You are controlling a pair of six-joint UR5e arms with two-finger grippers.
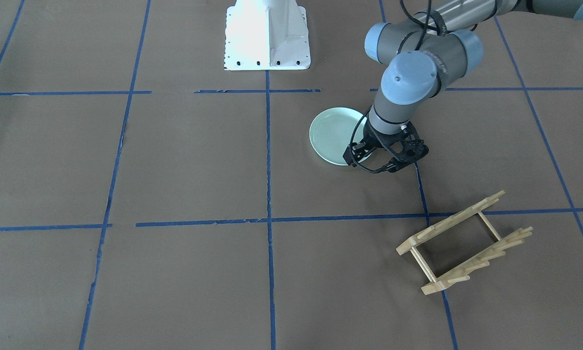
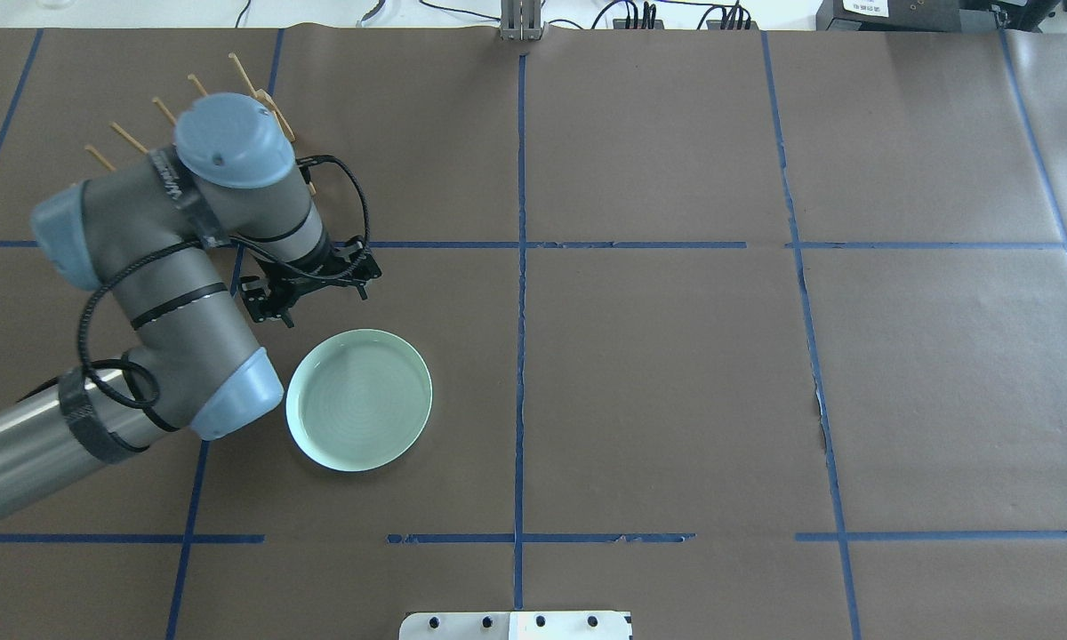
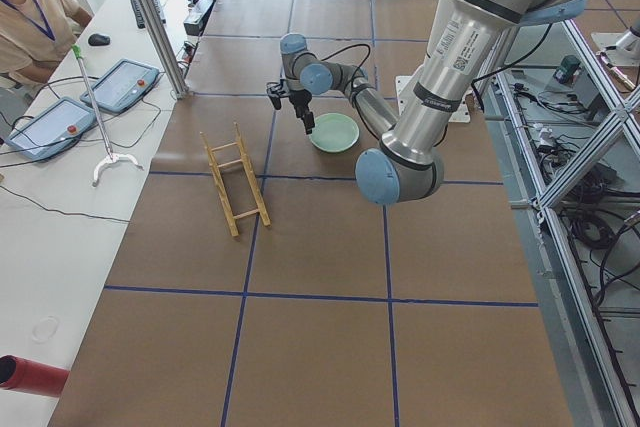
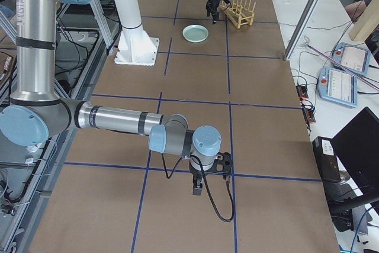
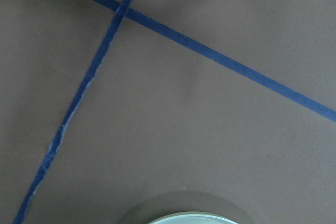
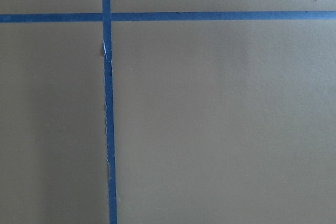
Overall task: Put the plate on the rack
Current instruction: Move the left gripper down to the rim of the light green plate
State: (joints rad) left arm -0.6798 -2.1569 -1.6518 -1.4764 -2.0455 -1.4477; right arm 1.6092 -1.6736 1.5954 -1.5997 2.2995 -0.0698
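Note:
The pale mint-green plate (image 2: 358,400) lies flat on the brown table; it also shows in the front view (image 1: 331,132). The light wooden rack (image 1: 466,243) stands apart, further from the robot. In the overhead view the left arm hides most of it and only its pegs (image 2: 231,76) show. My left gripper (image 2: 307,298) points down, looks open and empty, and hovers by the plate's edge on the rack side (image 1: 376,163). The left wrist view shows only the plate's rim (image 5: 194,217) at the bottom. My right gripper (image 4: 208,177) hangs over bare table far from both; it is open and empty.
The white robot pedestal (image 1: 267,36) stands at the table's robot side. Blue tape lines (image 2: 521,267) grid the brown paper. An operator (image 3: 30,17) sits at the side bench by two pendants (image 3: 115,82). A red cylinder (image 3: 30,375) lies on the side bench.

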